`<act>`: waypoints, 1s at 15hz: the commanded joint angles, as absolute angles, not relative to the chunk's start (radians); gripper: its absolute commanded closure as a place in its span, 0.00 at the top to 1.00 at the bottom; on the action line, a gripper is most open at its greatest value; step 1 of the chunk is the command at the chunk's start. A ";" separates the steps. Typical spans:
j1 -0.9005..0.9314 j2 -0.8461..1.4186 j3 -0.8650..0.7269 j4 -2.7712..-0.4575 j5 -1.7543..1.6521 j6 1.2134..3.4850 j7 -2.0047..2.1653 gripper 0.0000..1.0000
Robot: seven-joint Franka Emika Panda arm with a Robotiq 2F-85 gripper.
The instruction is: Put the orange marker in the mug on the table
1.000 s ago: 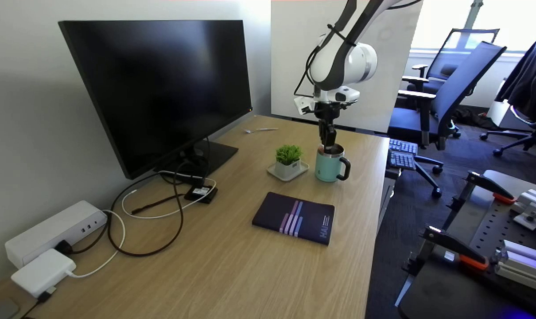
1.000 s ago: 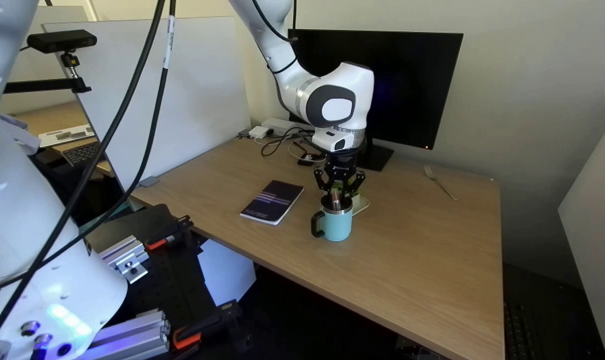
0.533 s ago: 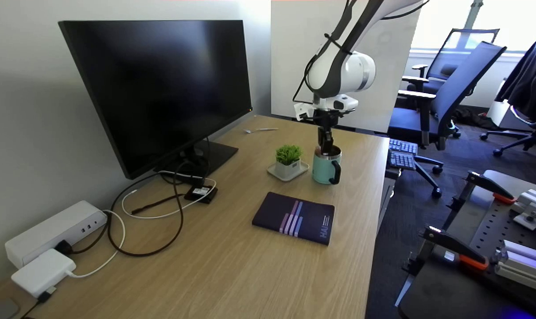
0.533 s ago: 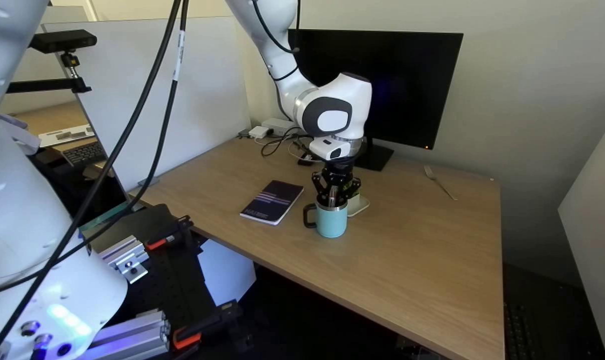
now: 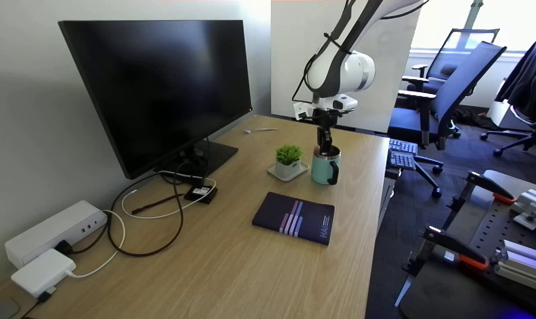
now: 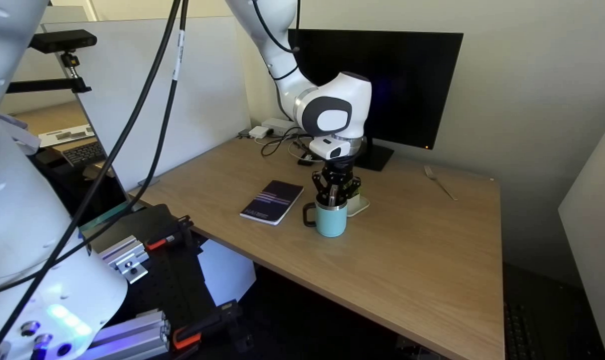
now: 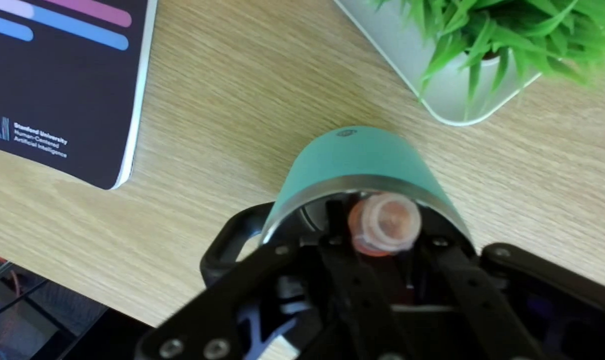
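On wood-grain table in exterior view, from mug: notebook at seven o'clock, plant at nine, monitor at ten; chairs beyond at two. Your gripper pinches orange marker inside mug.

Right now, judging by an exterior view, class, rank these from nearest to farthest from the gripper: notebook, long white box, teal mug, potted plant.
In an exterior view, from the gripper:
1. Teal mug: directly beneath.
2. Potted plant: just left of the mug.
3. Notebook: lower in the picture.
4. Long white box: far left of the picture.
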State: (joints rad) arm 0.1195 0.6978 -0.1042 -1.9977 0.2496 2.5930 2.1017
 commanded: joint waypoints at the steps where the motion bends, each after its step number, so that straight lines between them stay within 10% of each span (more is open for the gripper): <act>1: 0.118 0.672 -0.104 -1.992 0.245 2.584 2.107 0.06; 15: 0.099 0.547 -0.095 -1.983 0.174 2.498 2.019 0.06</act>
State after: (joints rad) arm 0.1218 0.5848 -0.1124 -1.9710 0.1860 2.5292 2.0731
